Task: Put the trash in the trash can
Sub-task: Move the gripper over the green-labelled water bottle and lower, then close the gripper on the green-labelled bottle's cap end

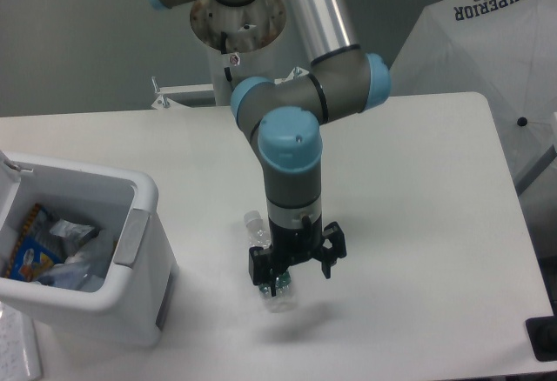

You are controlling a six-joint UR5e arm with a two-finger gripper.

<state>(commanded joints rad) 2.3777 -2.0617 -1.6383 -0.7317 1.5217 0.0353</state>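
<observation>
Over the bottle (271, 291), the gripper (294, 275) with its two black fingers spread apart, one near the bottle's middle on the bin side, the other out over bare table (418, 190) to the far side; nothing held. Hard to tell whether the near finger touches the plastic or just hangs above it.

Lying flat on the white table, just beside the trash can (139, 250) and a little forward of it. White cap peeking out past the gripper toward the back left, base showing below the fingers toward the front edge. Long axis therefore running from back left to front right, slightly slanted, cap end pointing away from the camera. Green label mostly hidden under the gripper.

Probably empty, judging by the clear walls: very light, thin and springy, likely to dent under a hard squeeze and to roll sideways if nudged off centre. Smooth plastic, so somewhat slippery; best taken across the short width at the labelled middle, fingers straddling the body at right angles to the long axis, with modest force. At present not centred between the fingers, sitting toward the near one, so probably needing a shift toward the bin before closing.

Inside the bin, a heap of wrappers and a blue and yellow packet (30, 250); a second, bluish bottle seemingly among them, not clear enough to confirm
</observation>
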